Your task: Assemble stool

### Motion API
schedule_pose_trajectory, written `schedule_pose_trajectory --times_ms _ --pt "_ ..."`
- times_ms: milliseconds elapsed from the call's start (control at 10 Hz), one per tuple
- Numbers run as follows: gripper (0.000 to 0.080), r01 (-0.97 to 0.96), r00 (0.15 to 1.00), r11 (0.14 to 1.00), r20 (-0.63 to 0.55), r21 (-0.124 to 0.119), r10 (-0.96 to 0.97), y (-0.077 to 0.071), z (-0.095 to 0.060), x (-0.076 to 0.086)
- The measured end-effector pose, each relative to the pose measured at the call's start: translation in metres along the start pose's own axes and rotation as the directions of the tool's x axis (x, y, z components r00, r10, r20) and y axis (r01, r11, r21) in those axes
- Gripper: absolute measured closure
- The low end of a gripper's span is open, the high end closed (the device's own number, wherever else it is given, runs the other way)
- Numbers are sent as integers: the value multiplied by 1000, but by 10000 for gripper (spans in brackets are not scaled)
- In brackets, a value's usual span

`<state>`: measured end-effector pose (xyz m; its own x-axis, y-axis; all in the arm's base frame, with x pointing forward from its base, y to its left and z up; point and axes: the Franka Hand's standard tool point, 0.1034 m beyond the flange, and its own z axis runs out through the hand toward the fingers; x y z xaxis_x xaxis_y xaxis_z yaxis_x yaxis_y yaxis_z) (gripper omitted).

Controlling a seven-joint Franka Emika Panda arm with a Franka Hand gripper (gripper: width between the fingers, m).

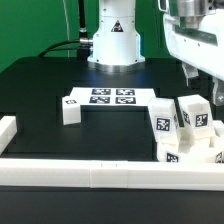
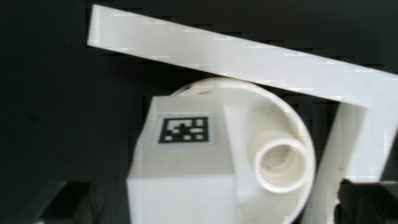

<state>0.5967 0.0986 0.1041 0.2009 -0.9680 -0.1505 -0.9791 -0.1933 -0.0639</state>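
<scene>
The stool's white parts are bunched in the front corner on the exterior view's right. Tagged blocky legs (image 1: 160, 122) stand there on the round disc seat (image 1: 186, 150). One more leg (image 1: 72, 108) stands alone beside the marker board. My gripper (image 1: 195, 82) hangs just above the bunch. In the wrist view the seat (image 2: 270, 125) lies flat with a round socket hole (image 2: 281, 160) facing me, and a tagged leg (image 2: 183, 150) stands up from it. My gripper (image 2: 214, 208) is open, with its dark fingers (image 2: 71, 200) spread either side of leg and seat, touching neither.
The marker board (image 1: 110, 97) lies mid-table before the robot base (image 1: 112, 40). Long white bars (image 1: 90, 172) edge the front and side of the table; in the wrist view they meet in a corner (image 2: 214, 48) right behind the seat.
</scene>
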Motion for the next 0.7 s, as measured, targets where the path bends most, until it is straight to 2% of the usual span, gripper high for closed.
schedule_pose_trajectory --times_ms 300,400,500,700 --pt "150 120 993 993 -2 -1 -120 0 2 0" --pt "150 242 970 970 0 -27 -242 2 1 -2" --pt "150 353 936 935 -2 -40 -353 1 0 -3" --pt "150 568 823 822 3 -42 -568 0 -1 -2"
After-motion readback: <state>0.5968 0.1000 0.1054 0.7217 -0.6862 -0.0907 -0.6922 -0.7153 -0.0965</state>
